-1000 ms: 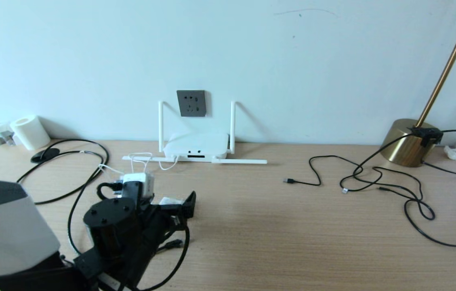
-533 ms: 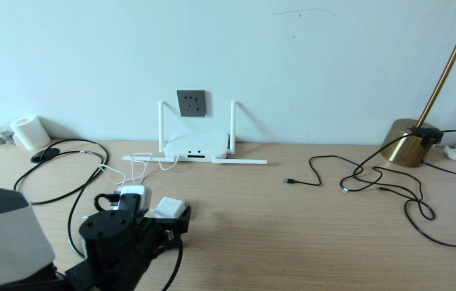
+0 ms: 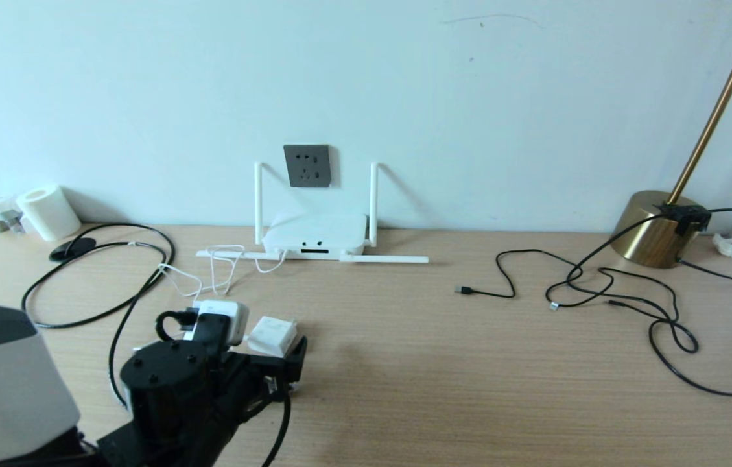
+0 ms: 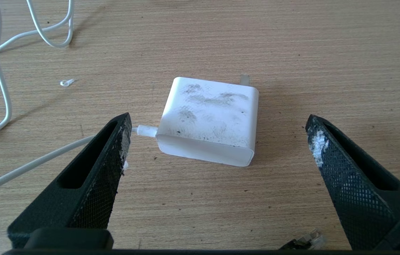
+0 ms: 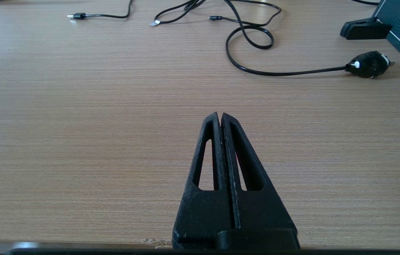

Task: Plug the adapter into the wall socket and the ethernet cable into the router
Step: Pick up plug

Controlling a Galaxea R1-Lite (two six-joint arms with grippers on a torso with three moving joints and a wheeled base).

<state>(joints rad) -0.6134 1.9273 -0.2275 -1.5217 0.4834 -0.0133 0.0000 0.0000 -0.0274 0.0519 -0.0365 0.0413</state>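
Your left gripper [image 4: 217, 122] has drawn back toward you since a second ago, jaws spread wide either side of the adapter [image 4: 209, 120], touching neither face. The adapter, partly hidden by the arm then, now lies flat on the table [image 3: 469, 376], its thin white cord [image 4: 1, 92] trailing off. Your right gripper [image 5: 220, 117] rests pressed together, unchanged. Farther back, router [image 3: 314, 235] and wall socket [image 3: 306, 165] sit as before.

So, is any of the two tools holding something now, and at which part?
Nothing is held. The left tool is open, its fingers on either side of the adapter on the table without touching it. The right tool is shut and empty.
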